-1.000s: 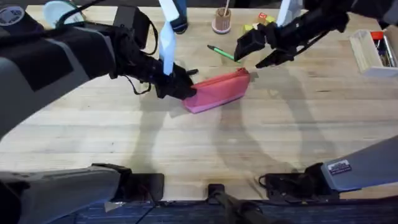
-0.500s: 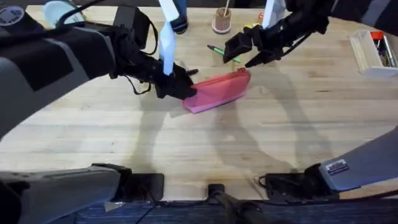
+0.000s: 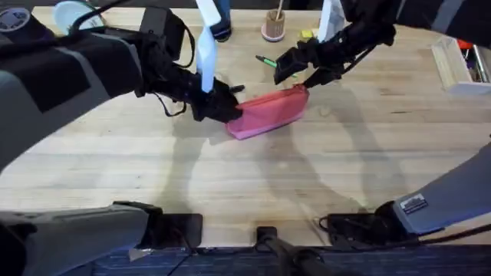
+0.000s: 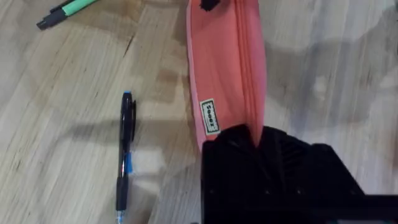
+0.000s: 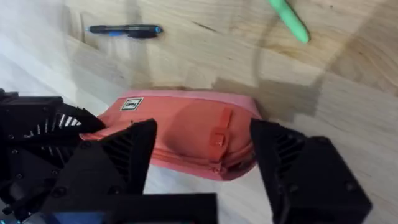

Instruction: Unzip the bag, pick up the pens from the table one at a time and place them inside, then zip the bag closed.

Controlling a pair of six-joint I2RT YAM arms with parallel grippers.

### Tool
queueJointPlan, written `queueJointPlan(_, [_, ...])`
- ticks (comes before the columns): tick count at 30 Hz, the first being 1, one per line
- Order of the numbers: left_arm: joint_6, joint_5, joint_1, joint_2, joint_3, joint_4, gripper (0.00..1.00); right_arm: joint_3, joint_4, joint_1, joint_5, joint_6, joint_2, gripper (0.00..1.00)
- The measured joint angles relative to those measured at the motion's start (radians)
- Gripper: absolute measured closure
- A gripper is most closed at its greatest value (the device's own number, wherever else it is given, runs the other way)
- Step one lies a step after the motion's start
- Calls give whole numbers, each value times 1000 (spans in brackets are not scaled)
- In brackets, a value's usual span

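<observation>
The pink bag [image 3: 270,110] lies on the table [image 3: 253,176], zipper along its top edge. My left gripper [image 3: 221,107] is shut on the bag's left end; in its wrist view the gripper [image 4: 258,146] pinches the bag [image 4: 225,68] at the zipper line. My right gripper [image 3: 301,73] hangs open just above the bag's right end, its fingers [image 5: 115,162] straddling the bag [image 5: 180,134] near the zipper pull [image 5: 217,140]. Behind the bag lie the green pen [image 3: 268,61] [image 5: 289,22] [image 4: 68,9] and the black pen [image 4: 124,155] [image 5: 124,29].
A wooden cup with a stick [image 3: 274,27] stands at the back centre, yellow blocks [image 3: 308,34] beside it. A clear box [image 3: 460,61] sits at the right edge and a pale cup [image 3: 73,14] at the back left. Bare wood spreads in front of the bag.
My right gripper has moved left and come down toward the bag's right end, staying open. The left gripper and the bag have not moved.
</observation>
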Motion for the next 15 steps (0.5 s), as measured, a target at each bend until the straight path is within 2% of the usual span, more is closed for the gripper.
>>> queueJointPlan(6, [0, 0, 0, 0, 0, 0, 959, 0, 0, 0, 0, -1, 0, 318])
queueJointPlan(11, [0, 0, 0, 0, 0, 0, 959, 0, 0, 0, 0, 0, 0, 535])
queueJointPlan(15, [0, 0, 0, 0, 0, 0, 959, 0, 0, 0, 0, -1, 0, 630])
